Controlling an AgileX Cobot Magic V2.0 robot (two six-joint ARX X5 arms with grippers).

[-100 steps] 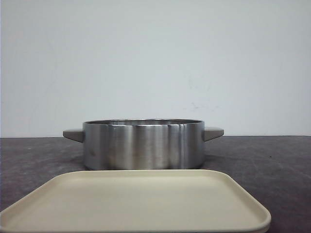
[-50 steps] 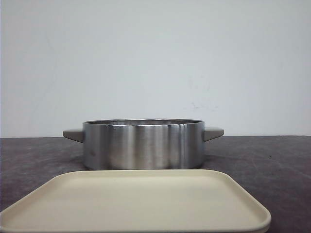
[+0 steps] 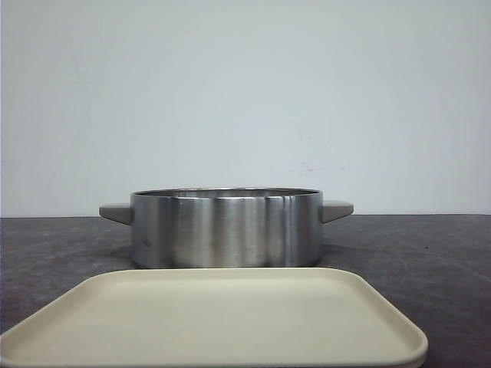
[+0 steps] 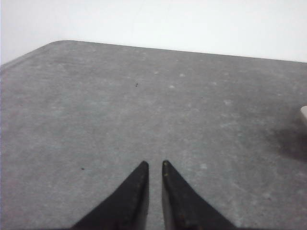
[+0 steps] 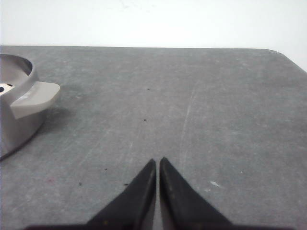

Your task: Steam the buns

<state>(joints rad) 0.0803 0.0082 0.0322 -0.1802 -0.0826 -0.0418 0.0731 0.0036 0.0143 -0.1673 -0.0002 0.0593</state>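
No buns show in any view, so I judge the loading done or the buns hidden inside the steel pot [image 3: 226, 228], whose rim blocks my front camera; a tiny black-and-white speck inside it in the right wrist view may be one. The cream tray [image 3: 215, 318] at 6 o'clock is bare. Before I move, I'd raise a wrist camera over the pot to confirm. The left gripper [image 4: 154, 165] and right gripper [image 5: 158, 161] hover over the grey surface [image 5: 192, 105], jaws nearly together, holding nothing.
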